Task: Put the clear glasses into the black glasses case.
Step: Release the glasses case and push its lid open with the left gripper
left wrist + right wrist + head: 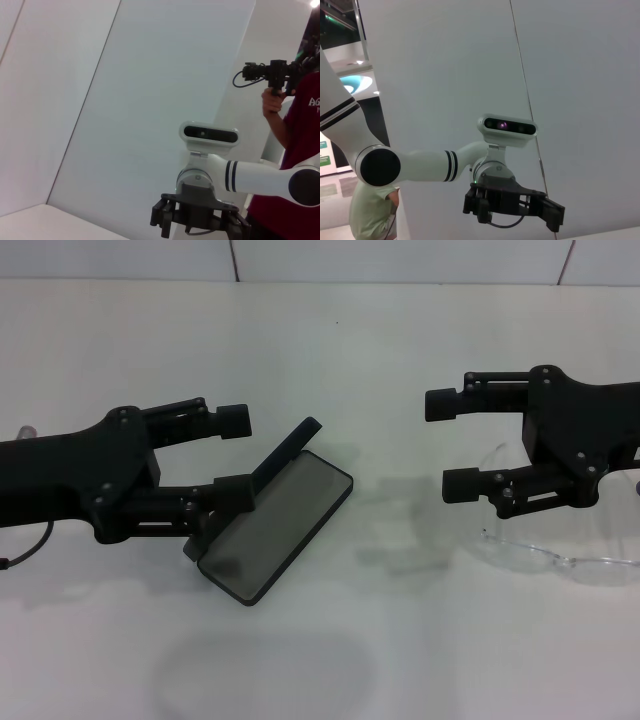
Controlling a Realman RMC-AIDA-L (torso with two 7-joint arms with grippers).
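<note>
The black glasses case lies open on the white table left of centre, its grey lining facing up. Its lid stands tilted up along the far left side. My left gripper is open, with its lower finger well above the raised lid and nothing between the fingers. The clear glasses lie on the table at the right edge. My right gripper hovers open high above their left part, holding nothing. The wrist views show neither case nor glasses.
The white table runs back to a pale wall. In the left wrist view a person in a red shirt holds a camera beyond my right arm. The right wrist view shows my left arm before the wall.
</note>
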